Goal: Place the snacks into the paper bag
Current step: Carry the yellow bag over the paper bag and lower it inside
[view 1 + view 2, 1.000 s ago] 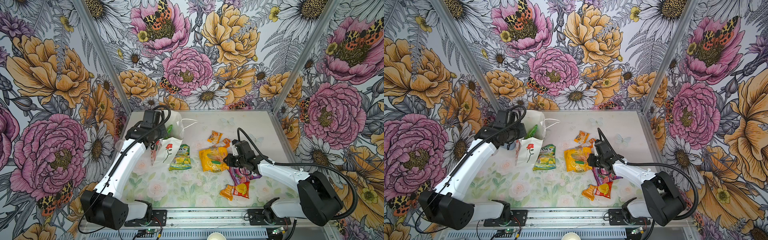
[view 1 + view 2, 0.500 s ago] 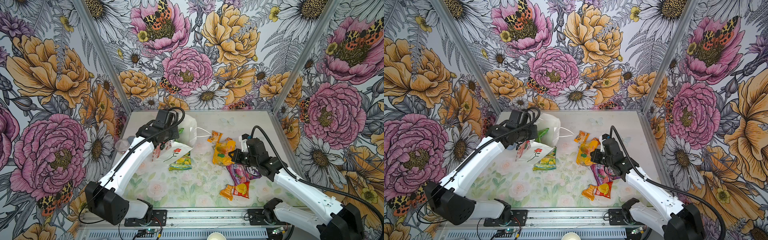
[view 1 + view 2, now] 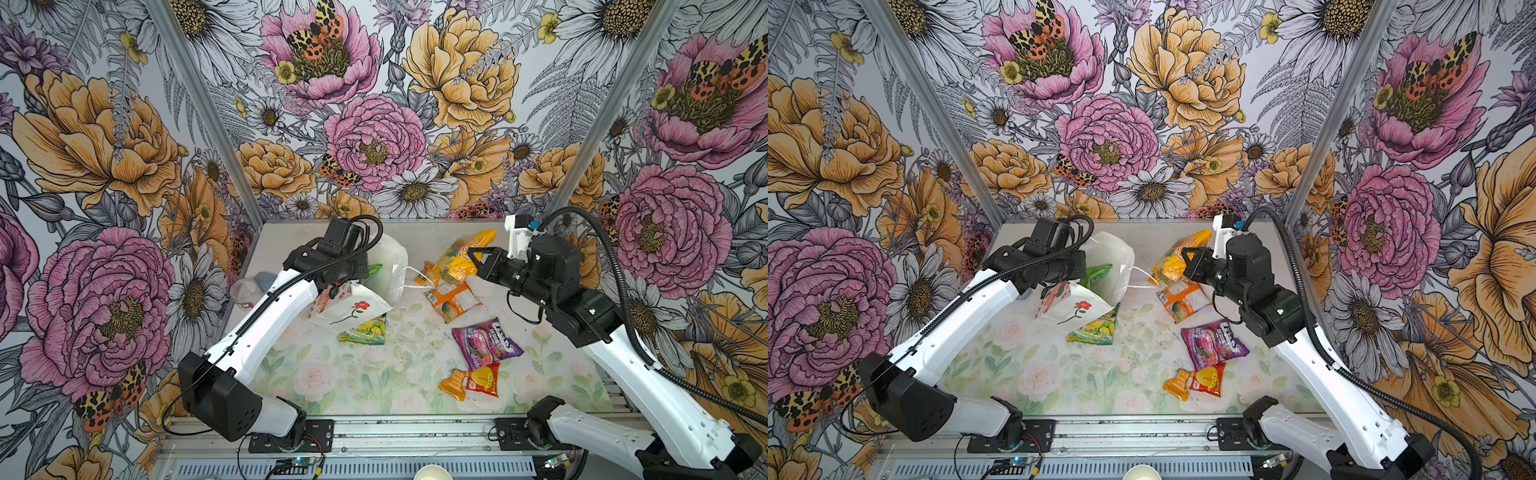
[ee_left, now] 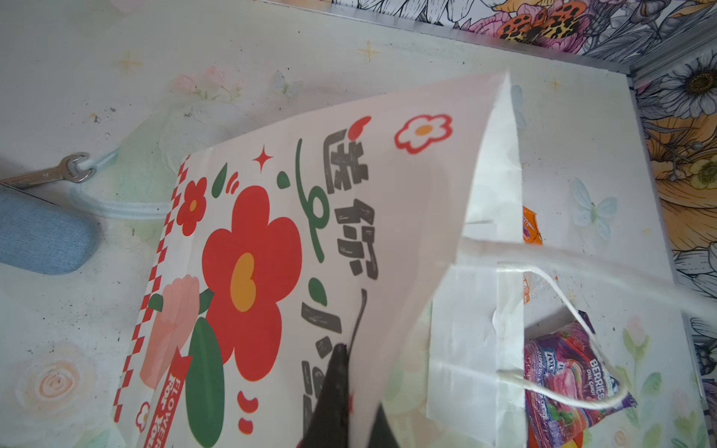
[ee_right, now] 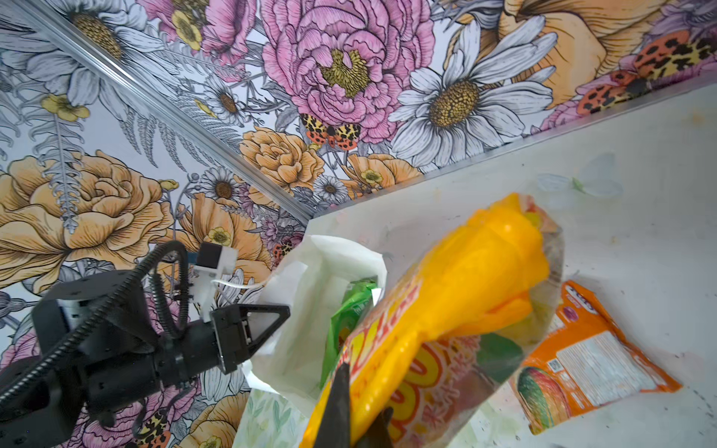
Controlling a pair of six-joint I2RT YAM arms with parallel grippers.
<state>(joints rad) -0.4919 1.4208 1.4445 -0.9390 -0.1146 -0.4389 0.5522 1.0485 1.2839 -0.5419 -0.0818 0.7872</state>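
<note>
purple packet (image 4: pixel 567 382) reads "berries"; paper bag (image 4: pixel 399 201) reads "flower for".

Left arm (image 3: pixel 270 316) and right arm (image 3: pixel 648 386): glossy white shells, matte black joints (image 3: pixel 220 395), ribbed black cable conduits (image 3: pixel 623 299); right gripper (image 3: pixel 471 254) black, with triangular fingers.

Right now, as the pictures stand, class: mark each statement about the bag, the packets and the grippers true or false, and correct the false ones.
1. The right gripper holds the yellow packet off the table. True.
2. The bag is empty. False: a green packet shows inside its mouth.
3. The purple packet lies on the table. True.
4. The left gripper is open and clear of the bag. False: it is shut on the bag's edge, and the bag is tilted.
</note>
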